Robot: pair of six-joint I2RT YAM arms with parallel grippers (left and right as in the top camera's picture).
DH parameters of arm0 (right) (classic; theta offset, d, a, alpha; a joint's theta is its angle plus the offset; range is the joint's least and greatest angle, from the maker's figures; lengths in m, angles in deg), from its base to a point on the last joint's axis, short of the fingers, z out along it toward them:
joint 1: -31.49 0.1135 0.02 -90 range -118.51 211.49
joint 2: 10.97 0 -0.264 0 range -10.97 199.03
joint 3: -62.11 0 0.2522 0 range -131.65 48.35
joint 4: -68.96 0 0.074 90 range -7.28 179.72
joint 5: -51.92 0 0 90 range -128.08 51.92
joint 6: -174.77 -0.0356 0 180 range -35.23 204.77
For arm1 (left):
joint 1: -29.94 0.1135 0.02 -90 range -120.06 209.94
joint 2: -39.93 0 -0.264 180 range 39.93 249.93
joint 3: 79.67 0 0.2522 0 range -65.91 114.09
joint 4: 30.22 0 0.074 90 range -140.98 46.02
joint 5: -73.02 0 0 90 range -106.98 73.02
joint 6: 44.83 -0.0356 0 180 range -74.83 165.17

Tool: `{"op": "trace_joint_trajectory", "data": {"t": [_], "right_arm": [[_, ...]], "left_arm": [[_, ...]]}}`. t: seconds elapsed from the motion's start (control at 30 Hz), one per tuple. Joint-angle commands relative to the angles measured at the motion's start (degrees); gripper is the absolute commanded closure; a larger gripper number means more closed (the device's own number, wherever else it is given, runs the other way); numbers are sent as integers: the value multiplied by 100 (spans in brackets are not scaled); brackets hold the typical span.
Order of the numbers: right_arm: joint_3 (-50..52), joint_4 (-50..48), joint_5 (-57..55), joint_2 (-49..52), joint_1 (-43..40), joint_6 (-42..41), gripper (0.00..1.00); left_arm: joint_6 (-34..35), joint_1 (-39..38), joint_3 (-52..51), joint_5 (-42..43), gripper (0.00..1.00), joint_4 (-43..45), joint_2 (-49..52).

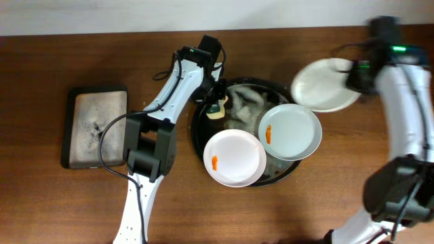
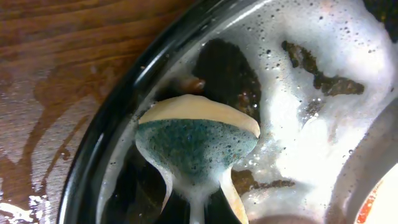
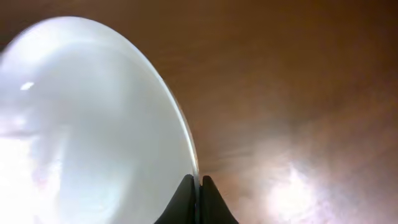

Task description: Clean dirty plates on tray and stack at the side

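So, left tool tight on sponge in tray, right tool tight on plate rim.

- No text, label, brand, number or sign can be read in any view.
- The plates are plain white, marked only by orange smears.
- The tray is plain black, with no lettering on its rim.
- The sponge carries no print.

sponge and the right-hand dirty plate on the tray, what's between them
Soapy foam on the tray lies between sponge and plate, seen overhead and from the left wrist.
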Motion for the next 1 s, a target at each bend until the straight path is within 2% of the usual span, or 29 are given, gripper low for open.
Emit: {"op": "trace_joint_trajectory", "data": {"t": [0.0,0.1,0.2,0.43,0.47,0.5,0.53,0.63,0.73,0.83,0.97], "right_arm": [[-103,-26,730,48,-1191,-321,96],[28,-417,820,367,-1974,-321,96],[74,-629,1097,885,-2380,-321,96],[81,-531,1655,1792,-2194,-188,94],[81,-616,1652,1805,-2168,-192,65],[66,-682,1650,1777,-2186,-260,49],[-2,-667,1659,1705,-2227,-260,44],[-179,-409,1836,1191,-2240,-192,44],[-181,33,3023,361,-1934,339,44],[-181,807,3368,-197,-1246,769,44],[-76,1886,3362,-289,109,1182,44]], "left_arm": [[-98,24,138,166,99,2,57],[-98,24,138,166,99,20,57],[-96,24,138,166,99,22,57],[-96,-4,138,190,99,15,57],[-96,-2,138,190,99,2,57],[-96,-4,138,192,99,2,57],[-96,-4,138,210,99,-11,57],[-173,-15,138,341,98,-70,57],[-188,-118,138,339,95,-90,46],[-369,-146,138,339,95,-188,-133],[-483,-144,138,337,94,-330,-798]]}}
